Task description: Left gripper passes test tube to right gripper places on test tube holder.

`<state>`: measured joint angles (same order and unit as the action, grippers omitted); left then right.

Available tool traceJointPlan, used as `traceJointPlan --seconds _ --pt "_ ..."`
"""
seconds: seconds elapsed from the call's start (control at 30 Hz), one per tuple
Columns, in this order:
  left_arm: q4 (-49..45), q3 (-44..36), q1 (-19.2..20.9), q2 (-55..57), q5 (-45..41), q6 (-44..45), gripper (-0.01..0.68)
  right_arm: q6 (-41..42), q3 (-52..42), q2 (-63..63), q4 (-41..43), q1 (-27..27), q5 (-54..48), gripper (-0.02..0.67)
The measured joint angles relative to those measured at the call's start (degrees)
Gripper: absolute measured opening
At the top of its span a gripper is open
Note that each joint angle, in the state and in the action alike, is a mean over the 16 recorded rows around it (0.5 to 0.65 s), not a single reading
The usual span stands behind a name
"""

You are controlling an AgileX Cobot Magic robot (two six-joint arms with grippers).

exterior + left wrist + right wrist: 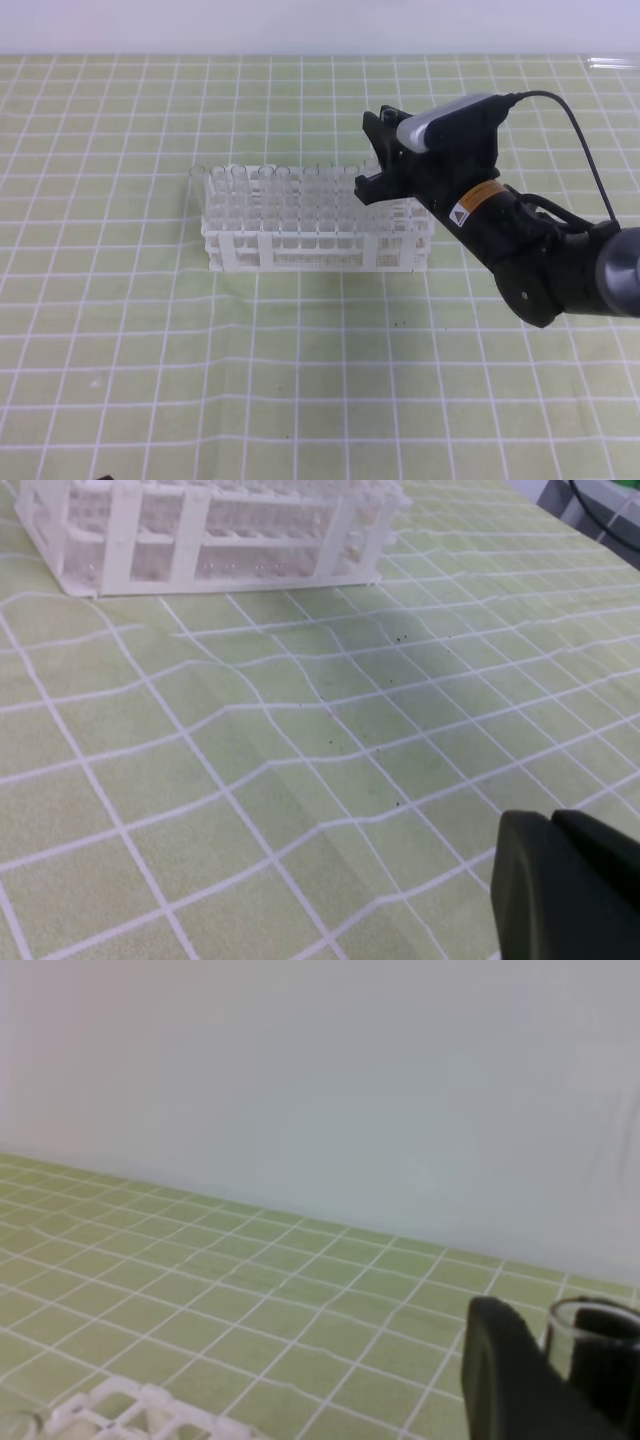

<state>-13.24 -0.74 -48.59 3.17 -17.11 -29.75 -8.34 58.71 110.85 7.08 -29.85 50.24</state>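
The test tube [592, 1335] is sitting between the fingers of my right pincer [560, 1370], its open rim showing as a clear ring in the right wrist view; I am clamping it narrowly, mouth up, so that the closed end can go down into a hole. In the high view my right pincer [380, 160] is hovering over the right end of the test tube holder [300, 235], above the top tier, where the tube itself is too faint to make out. The holder is standing on the green gridded worktop [150, 380], its rows already carrying clear tubes, so I am judging that a free hole at this end is the target. My left pincer [570, 890] is resting low near the worktop, fingers together and carrying nothing, well apart from the holder [200, 540], which is leaving the approach unobstructed. Open worktop is lying on every side of the holder; the crowded neighbouring tubes are the tight margin.
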Motion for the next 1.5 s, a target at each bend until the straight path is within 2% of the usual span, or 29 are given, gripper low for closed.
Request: traceJointPlan --seconds 0.5,0.97,1.1,1.33,1.5 --pt "0.0 0.1 0.0 0.0 -0.2 0.0 -0.002 0.0 0.0 0.2 1.1 0.0 -1.4 0.111" --pt "0.0 0.0 0.0 0.1 0.0 0.0 -0.002 -0.2 -0.4 -0.2 1.4 0.0 -4.4 0.273" --pt "0.0 0.1 0.0 0.1 -0.1 0.0 -0.002 -0.1 -1.6 -1.9 1.4 0.0 -4.9 0.300" --pt "0.1 0.3 0.0 0.0 -0.4 0.0 -0.002 0.0 -5.9 -9.0 1.5 0.0 -5.5 0.297" --pt "0.1 0.4 0.0 -0.1 -0.6 0.0 -0.002 0.1 -10.5 -17.7 1.5 0.0 -7.2 0.244"
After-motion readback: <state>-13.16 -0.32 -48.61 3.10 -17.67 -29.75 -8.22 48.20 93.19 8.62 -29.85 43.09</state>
